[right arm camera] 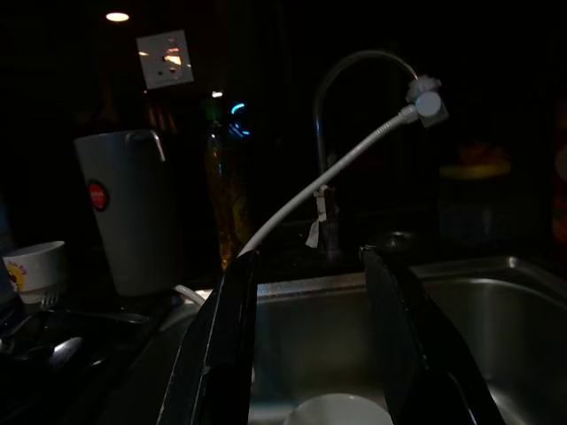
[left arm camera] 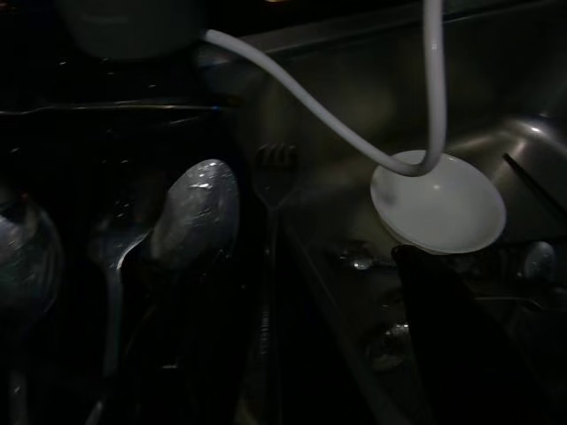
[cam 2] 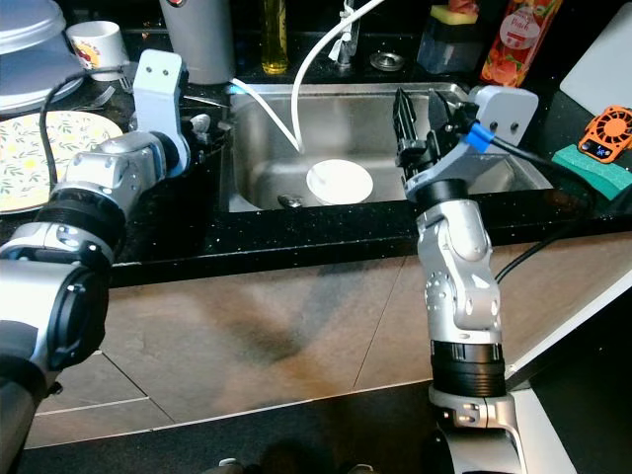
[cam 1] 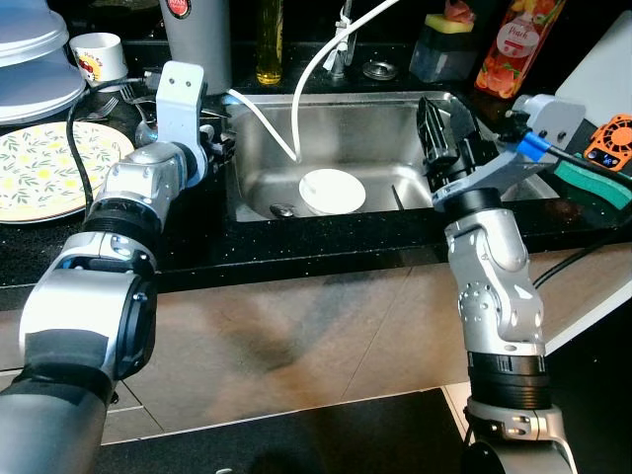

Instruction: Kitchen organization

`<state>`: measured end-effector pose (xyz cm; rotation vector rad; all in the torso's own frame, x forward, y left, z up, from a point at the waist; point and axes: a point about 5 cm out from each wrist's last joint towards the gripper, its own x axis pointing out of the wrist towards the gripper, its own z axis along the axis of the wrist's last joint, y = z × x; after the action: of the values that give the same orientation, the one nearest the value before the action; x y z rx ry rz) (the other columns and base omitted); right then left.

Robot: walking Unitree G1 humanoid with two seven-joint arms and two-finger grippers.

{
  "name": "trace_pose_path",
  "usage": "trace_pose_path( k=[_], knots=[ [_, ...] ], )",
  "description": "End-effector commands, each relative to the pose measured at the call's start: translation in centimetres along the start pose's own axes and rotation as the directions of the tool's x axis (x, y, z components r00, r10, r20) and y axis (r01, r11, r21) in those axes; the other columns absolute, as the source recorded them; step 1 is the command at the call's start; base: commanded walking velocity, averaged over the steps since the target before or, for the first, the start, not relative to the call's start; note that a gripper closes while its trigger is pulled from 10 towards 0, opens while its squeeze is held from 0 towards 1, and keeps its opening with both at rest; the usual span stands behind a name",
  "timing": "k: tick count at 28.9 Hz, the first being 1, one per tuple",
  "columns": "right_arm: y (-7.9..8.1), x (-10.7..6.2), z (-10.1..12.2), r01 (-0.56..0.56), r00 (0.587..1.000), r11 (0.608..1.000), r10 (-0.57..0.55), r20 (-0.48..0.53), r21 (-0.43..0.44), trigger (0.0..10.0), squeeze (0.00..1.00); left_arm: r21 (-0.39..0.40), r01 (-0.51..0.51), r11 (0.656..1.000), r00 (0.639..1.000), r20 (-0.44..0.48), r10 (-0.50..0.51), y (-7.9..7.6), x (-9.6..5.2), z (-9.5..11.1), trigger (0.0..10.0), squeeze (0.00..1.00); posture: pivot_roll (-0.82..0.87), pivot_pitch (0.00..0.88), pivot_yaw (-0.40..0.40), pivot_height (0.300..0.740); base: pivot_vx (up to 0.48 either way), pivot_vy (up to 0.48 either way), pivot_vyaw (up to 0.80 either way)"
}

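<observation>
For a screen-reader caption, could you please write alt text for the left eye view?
A round white bowl lies in a stainless steel sink under a thin white hose. The right gripper hovers open above the sink's right side; the left gripper reaches over the black counter at its left rim.

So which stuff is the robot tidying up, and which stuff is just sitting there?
For the job:
round white bowl in the steel sink
shiny metal spoons beside the sink
left gripper
right gripper, open

Just lying about:
flowered yellow plate
green sponge
red juice bottle
grey jug
</observation>
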<state>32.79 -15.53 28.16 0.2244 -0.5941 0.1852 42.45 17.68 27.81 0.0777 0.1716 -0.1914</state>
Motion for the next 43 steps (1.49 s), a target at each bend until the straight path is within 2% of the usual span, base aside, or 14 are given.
trace_pose_path(
  k=[1,4,15,17,18,19,20,22,25,33,39,40,41,43],
  knots=[
    [0.1,-0.2,0.3,0.004,1.0,1.0,-0.004,0.008,0.002,10.0,0.0,-0.017,0.021,1.0,1.0,-0.015,-0.021,0.1,0.0,-0.1,10.0,0.0,0.15,0.123,-0.002,0.74,0.0,0.0,0.0],
    [0.4,-0.3,0.2,0.004,1.0,1.0,-0.004,0.005,0.008,10.0,0.0,-0.056,0.045,0.997,0.999,-0.025,-0.046,0.0,0.0,-0.1,10.0,0.0,0.14,0.14,0.005,0.74,0.0,0.0,0.0],
    [0.2,-1.1,0.0,0.023,1.0,1.0,-0.023,-0.017,0.008,10.0,0.0,-0.037,-0.014,0.999,0.998,-0.064,0.011,1.0,-0.1,-1.1,10.0,0.0,0.14,0.18,0.015,0.74,0.0,0.0,0.0],
    [0.3,-1.1,0.0,0.024,1.0,1.0,-0.024,-0.02,0.009,10.0,0.0,-0.069,-0.015,0.997,0.996,-0.087,0.009,1.1,-0.1,-1.9,7.9,0.0,0.14,0.186,0.014,0.74,0.0,0.0,0.0],
    [0.3,-1.1,0.0,0.024,0.999,1.0,-0.024,-0.021,0.009,10.0,0.0,-0.092,-0.011,0.996,0.995,-0.098,0.002,1.1,-0.1,-2.3,5.2,0.0,0.14,0.186,0.014,0.74,0.0,0.0,0.0],
    [0.3,-1.1,0.0,0.024,0.999,1.0,-0.024,-0.021,0.009,10.0,0.0,-0.092,-0.011,0.996,0.995,-0.098,0.002,1.1,-0.1,-2.3,5.2,0.0,0.14,0.186,0.014,0.74,0.0,0.0,0.0],
    [0.3,-1.1,0.0,0.025,0.999,1.0,-0.025,-0.022,0.01,10.0,0.0,-0.11,-0.008,0.994,0.994,-0.105,-0.003,1.1,-0.1,-2.6,4.0,0.0,0.14,0.186,0.014,0.74,0.0,0.0,0.0],
    [0.3,-1.1,0.0,0.025,0.999,1.0,-0.025,-0.025,0.009,10.0,0.0,-0.144,-0.008,0.989,0.993,-0.12,-0.01,1.1,-0.1,-3.2,0.0,0.0,0.14,0.186,0.014,0.74,0.0,0.0,0.0],
    [0.2,-1.2,0.1,0.025,0.999,1.0,-0.025,-0.028,0.007,10.0,0.0,-0.186,-0.022,0.982,0.99,-0.139,-0.004,1.4,-0.2,-4.0,0.0,0.0,0.13,0.189,0.008,0.74,0.0,0.0,0.0],
    [0.2,-1.0,0.1,0.022,0.999,1.0,-0.022,-0.028,0.005,10.0,0.0,-0.178,-0.027,0.984,0.992,-0.125,0.004,1.5,-0.2,-3.8,0.0,0.0,0.13,0.179,0.001,0.74,0.0,0.0,0.0],
    [0.1,-0.7,0.2,0.019,1.0,1.0,-0.019,-0.023,0.004,10.0,0.0,-0.13,0.044,0.991,0.996,0.077,-0.034,0.7,-0.2,0.7,0.0,0.0,0.13,0.165,-0.006,0.74,0.0,0.0,0.0],
    [0.1,-0.6,0.2,0.018,1.0,1.0,-0.017,-0.022,0.004,10.0,0.0,-0.141,0.087,0.986,0.99,0.122,-0.069,0.4,-0.2,1.7,9.3,0.0,0.13,0.163,-0.007,0.74,0.0,0.0,0.0],
    [0.2,-0.6,0.2,0.015,1.0,1.0,-0.015,-0.021,0.003,10.0,0.0,-0.151,0.127,0.98,0.981,0.166,-0.101,-0.1,-0.4,2.8,10.0,0.0,0.13,0.158,-0.007,0.74,0.0,0.0,0.0],
    [0.2,-0.5,0.3,0.014,1.0,1.0,-0.014,-0.019,0.003,10.0,0.0,-0.132,0.142,0.981,0.974,0.194,-0.115,-0.5,-0.4,3.7,10.0,0.0,0.13,0.156,-0.007,0.74,0.0,0.0,0.0]
  ],
)
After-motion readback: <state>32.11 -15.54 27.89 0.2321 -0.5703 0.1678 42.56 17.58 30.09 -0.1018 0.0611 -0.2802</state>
